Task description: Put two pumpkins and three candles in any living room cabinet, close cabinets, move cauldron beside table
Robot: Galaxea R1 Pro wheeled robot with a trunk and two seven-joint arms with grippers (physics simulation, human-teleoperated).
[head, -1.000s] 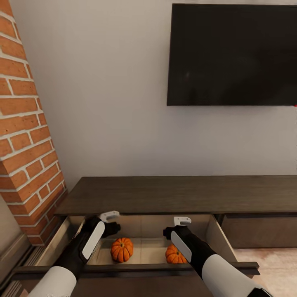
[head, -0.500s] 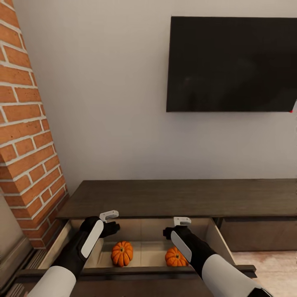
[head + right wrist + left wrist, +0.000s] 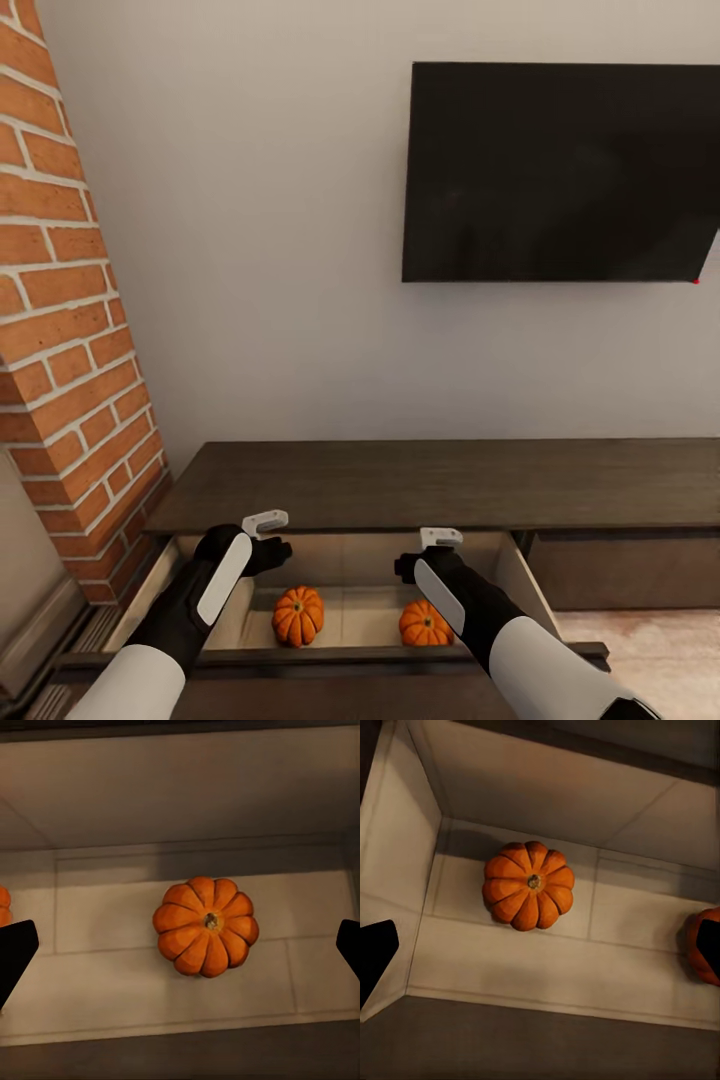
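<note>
Since one second ago the whole head view has shifted: the television [image 3: 560,172] now sits lower in the picture and more wall is seen above it, so the camera has moved back from the cabinet. The arms have moved back too, and the pumpkins keep the same places relative to the open drawer.

The two pumpkins lie on the pale beige floor of the pulled-out drawer [image 3: 345,612] of the dark-brown cabinet [image 3: 430,484]. The left pumpkin [image 3: 298,616] is below the left gripper [image 3: 268,535], and the left wrist view shows it upright, its stem up, near the back corner of the drawer [image 3: 529,886]. The right pumpkin [image 3: 425,624] is partly covered by the right forearm in the head view; in the right wrist view it sits in the middle of the drawer floor [image 3: 206,925], stem up. The two pumpkins are apart and do not touch each other, and nothing grips them.

Both grippers hang above the drawer opening, each over its own pumpkin. The right gripper [image 3: 432,548] is just in front of the cabinet top edge. In each wrist view the dark fingertips [image 3: 375,958] stand at the two far sides of the picture, so both jaws are spread wide and hold nothing; the right ones [image 3: 13,956] look the same.

The drawer front [image 3: 330,658] is a dark bar across the lower part of the head view. To the left stands a red brick column [image 3: 70,330], and a plain light wall [image 3: 270,250] is behind the cabinet.
</note>
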